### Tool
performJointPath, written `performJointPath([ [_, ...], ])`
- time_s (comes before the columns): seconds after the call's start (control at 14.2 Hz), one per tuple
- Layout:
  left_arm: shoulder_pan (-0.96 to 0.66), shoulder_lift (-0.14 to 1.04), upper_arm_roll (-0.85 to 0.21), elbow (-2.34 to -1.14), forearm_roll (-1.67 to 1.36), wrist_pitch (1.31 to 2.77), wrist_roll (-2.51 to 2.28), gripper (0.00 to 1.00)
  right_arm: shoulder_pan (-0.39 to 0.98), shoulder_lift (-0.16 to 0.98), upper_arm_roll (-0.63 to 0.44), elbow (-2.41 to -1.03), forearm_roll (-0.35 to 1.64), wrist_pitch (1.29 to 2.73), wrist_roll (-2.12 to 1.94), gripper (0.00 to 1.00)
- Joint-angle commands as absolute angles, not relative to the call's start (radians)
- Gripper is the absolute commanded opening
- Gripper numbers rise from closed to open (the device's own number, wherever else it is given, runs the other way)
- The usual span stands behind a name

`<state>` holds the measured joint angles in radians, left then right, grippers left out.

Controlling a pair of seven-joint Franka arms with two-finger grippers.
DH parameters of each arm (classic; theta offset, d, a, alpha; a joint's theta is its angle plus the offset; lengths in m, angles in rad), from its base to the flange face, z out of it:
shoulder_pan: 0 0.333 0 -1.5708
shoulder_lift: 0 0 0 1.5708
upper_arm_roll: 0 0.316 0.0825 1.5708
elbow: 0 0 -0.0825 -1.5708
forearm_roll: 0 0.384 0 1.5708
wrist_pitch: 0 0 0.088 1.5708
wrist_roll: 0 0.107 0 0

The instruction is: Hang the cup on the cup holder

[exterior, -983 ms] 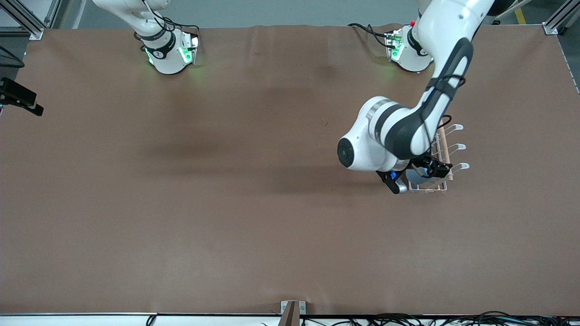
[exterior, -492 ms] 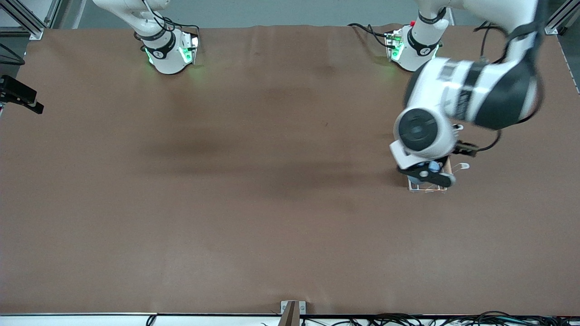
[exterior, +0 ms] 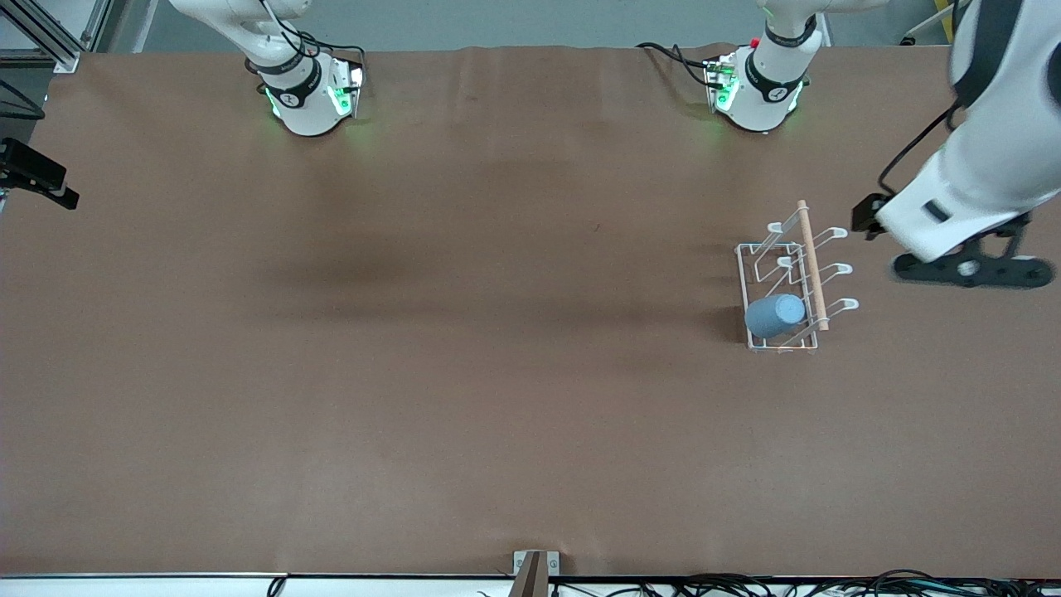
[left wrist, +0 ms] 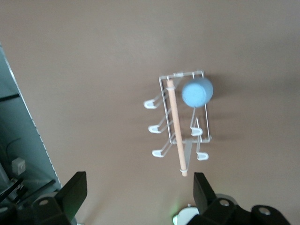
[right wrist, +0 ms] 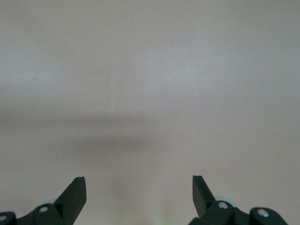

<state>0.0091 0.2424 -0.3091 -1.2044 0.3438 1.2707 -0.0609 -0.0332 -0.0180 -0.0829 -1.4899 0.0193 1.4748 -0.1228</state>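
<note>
My right gripper (right wrist: 139,197) is waiting with fingers spread wide, gripping nothing. The cup (exterior: 775,316) is hanging on the cup holder (exterior: 785,286), at its end nearest the front camera. My left gripper (exterior: 970,269) is hovering wide open and empty over the table's left-arm end. No writing is readable

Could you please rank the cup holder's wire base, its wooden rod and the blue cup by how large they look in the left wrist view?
1. The cup holder's wire base, largest.
2. The wooden rod, longest but thin.
3. The cup, smallest; its nearness to the camera may flatter it.
</note>
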Motion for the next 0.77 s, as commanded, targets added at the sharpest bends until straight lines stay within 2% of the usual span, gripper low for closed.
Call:
performJointPath([
  [0.0, 0.05, 0.181, -0.31, -1.212, 0.293, 1.287, -0.063, 1.0, -0.04, -0.034, -0.078, -1.508, 0.005, 1.48, -0.106, 1.0],
  [0.14, 0.101, 0.167, -0.31, -1.215, 0.227, 1.285, -0.066, 1.0, -0.038, -0.029, -0.077, -1.508, 0.006, 1.48, -0.106, 1.0],
  [0.63, 0.13, 0.143, -0.302, -1.224, 0.095, 1.296, -0.086, 1.0, -0.035, -0.029, -0.072, -1.509, 0.006, 1.485, -0.106, 1.0],
  [0.7, 0.124, 0.129, -0.27, -1.242, 0.081, 1.321, -0.083, 1.0, -0.035, -0.028, -0.072, -1.509, 0.006, 1.485, -0.104, 1.0],
])
